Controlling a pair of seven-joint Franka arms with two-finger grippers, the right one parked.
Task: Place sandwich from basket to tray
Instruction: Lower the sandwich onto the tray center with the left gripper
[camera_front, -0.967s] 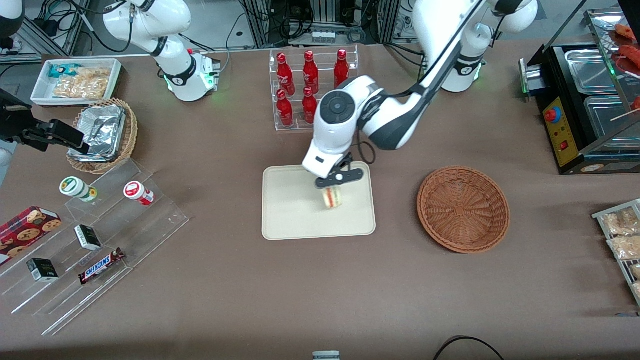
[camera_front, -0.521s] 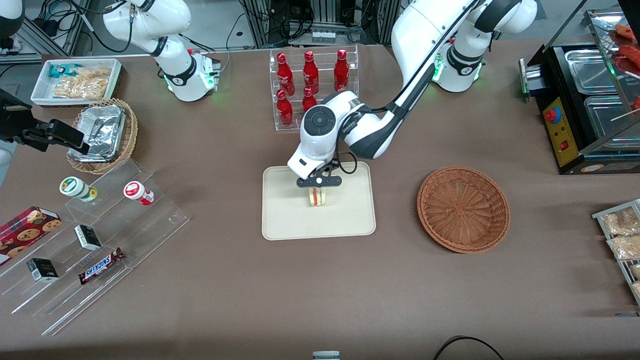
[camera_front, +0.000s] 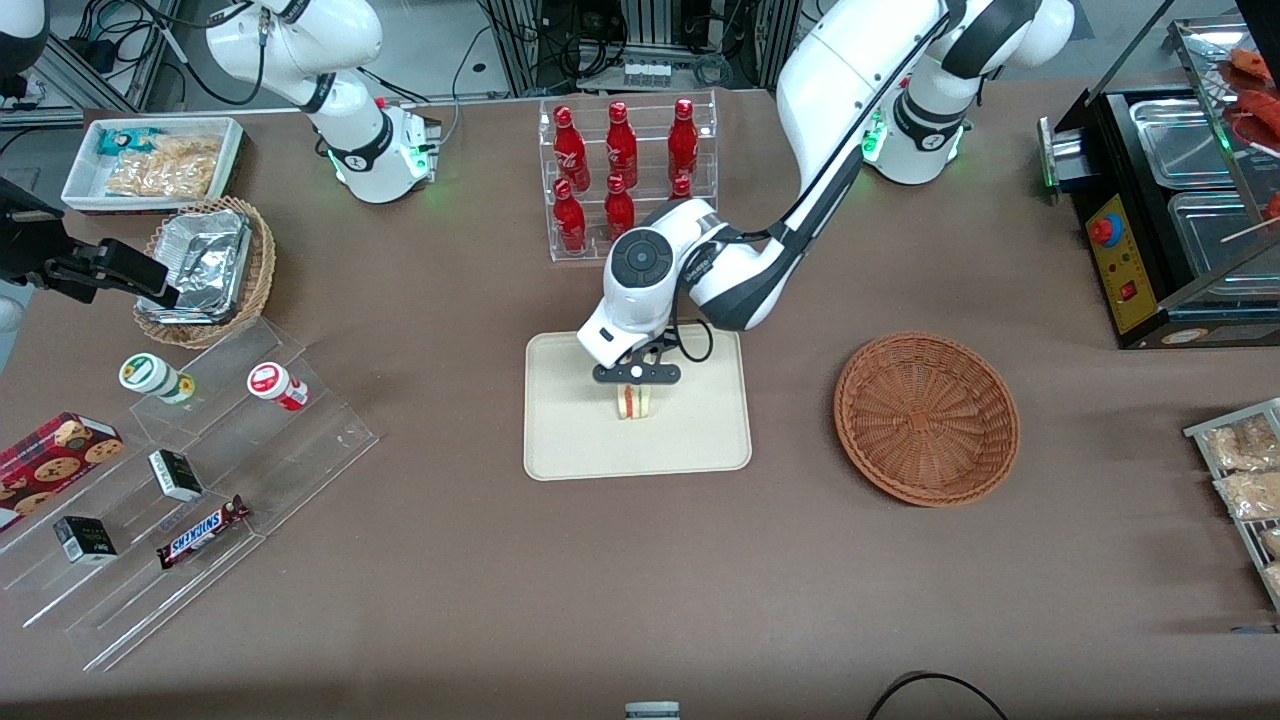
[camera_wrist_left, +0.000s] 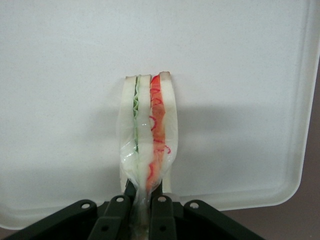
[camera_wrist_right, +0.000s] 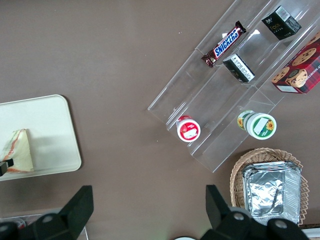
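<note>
- Since half a second ago the gripper (camera_front: 636, 385) has sunk lower, bringing the sandwich (camera_front: 634, 401) down until it seems to touch the tray (camera_front: 570, 440).
- Its fingers (camera_wrist_left: 161, 207) are closed on the wedge's wrapped corner, holding it upright on edge, likely so that it lands steadily.
- The sandwich is soft white bread with green and red filling stripes, in clear film.
- The tray is smooth cream plastic; the woven wicker basket (camera_front: 926, 416) lies empty, toward the working arm's end.
</note>
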